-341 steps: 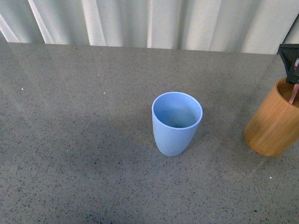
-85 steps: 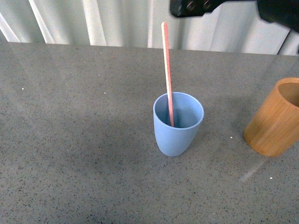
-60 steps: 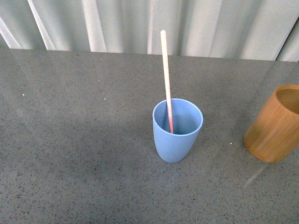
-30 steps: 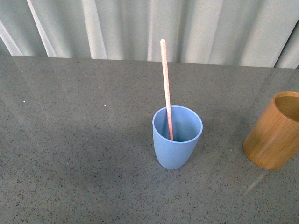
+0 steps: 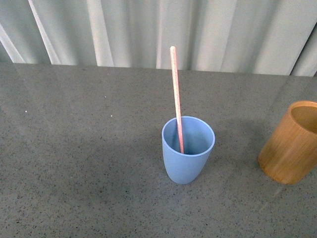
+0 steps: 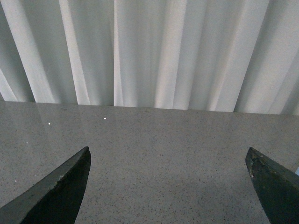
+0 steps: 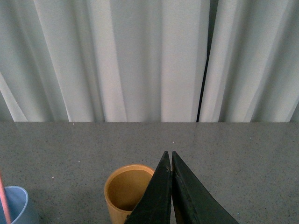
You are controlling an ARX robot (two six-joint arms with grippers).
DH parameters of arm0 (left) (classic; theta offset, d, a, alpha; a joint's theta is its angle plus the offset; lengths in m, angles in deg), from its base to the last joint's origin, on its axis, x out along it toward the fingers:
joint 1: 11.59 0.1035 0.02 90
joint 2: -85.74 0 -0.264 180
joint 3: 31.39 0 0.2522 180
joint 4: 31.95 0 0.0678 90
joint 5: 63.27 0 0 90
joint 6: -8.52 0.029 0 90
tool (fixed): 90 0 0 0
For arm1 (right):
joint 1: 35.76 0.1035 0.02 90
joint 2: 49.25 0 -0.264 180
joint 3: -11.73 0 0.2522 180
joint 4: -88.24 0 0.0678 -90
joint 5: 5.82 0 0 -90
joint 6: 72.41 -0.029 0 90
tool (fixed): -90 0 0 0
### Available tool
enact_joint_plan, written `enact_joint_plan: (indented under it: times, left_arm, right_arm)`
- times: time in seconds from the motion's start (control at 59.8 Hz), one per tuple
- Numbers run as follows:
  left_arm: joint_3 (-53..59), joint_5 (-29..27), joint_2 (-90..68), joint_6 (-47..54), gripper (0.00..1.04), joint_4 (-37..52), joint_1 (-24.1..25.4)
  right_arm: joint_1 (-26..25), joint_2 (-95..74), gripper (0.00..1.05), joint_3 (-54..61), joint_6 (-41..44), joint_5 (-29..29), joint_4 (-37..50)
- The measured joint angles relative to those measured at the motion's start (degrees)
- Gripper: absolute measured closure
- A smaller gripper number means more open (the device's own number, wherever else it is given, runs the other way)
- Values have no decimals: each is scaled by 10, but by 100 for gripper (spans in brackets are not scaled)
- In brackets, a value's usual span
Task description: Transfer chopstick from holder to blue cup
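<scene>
A salmon-pink chopstick (image 5: 175, 94) stands in the pale-blue cup (image 5: 188, 166) at the middle of the table, leaning slightly left. The light-brown wooden holder (image 5: 291, 144) stands at the right edge of the front view and looks empty; it also shows in the right wrist view (image 7: 124, 189). Neither gripper shows in the front view. My right gripper (image 7: 169, 156) is shut and empty, held above the table near the holder. The cup's rim (image 7: 18, 196) and the chopstick (image 7: 3, 203) show at the edge of that view. My left gripper (image 6: 168, 156) is open over bare table.
The grey speckled table (image 5: 79, 148) runs back to a pale pleated curtain (image 5: 148, 29).
The right arm took the chopstick from the holder, set it in the blue cup and left the front view. In the last second the view has tilted, shifting everything lower.
</scene>
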Motion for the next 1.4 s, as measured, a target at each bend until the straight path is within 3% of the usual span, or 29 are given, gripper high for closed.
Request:
enact_joint_plan:
  times: [0.853,0.953,1.238,1.405]
  left_arm:
    - [0,0,0,0,7,0,0]
    - [0,0,0,0,7,0,0]
    - [0,0,1,0,7,0,0]
    - [0,0,1,0,7,0,0]
  right_arm:
    - [0,163,104,25,0,0,-124]
    - [0,241,104,25,0,0,-222]
    - [0,264,104,25,0,0,-228]
    - [0,264,72,25,0,0,-228]
